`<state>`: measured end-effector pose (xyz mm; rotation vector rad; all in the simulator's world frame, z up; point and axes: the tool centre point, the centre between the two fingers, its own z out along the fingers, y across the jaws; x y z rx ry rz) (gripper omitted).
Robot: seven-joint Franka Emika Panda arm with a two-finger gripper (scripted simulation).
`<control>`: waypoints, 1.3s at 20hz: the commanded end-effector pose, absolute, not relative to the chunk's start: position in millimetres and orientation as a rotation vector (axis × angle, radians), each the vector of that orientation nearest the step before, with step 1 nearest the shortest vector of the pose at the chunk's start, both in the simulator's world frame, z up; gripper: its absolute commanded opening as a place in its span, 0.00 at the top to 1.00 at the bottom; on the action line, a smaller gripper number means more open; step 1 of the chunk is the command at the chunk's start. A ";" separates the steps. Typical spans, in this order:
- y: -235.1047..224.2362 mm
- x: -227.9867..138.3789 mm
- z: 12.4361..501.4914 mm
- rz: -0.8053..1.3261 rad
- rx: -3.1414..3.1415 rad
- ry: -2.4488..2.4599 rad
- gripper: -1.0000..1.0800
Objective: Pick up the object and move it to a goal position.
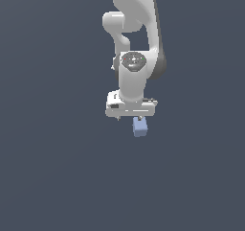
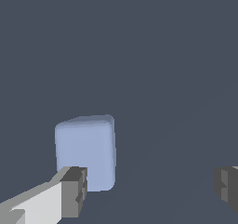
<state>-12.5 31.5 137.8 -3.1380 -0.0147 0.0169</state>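
Observation:
The object, a small light-blue cube (image 1: 139, 127), sits on the flat dark grey ground just below the white hand in the exterior view. My gripper (image 1: 129, 118) hangs above it, pointing down. In the wrist view the cube (image 2: 86, 151) lies off centre, close to one grey fingertip (image 2: 74, 190) that overlaps its corner. The other fingertip (image 2: 227, 186) stands far from it. The gripper (image 2: 151, 188) is open wide, with only bare ground in the middle of the gap.
The white arm (image 1: 136, 28) rises behind the hand toward the top of the exterior view. Plain dark grey ground (image 1: 57, 167) surrounds the cube on every side, with no other object or marker in view.

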 end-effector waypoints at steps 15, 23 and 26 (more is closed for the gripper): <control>88.5 -24.5 100.0 0.003 -3.139 -0.112 0.04; 89.4 -25.8 64.4 0.001 -3.139 -0.113 0.04; 89.8 -25.4 56.8 0.000 -3.140 -0.114 0.04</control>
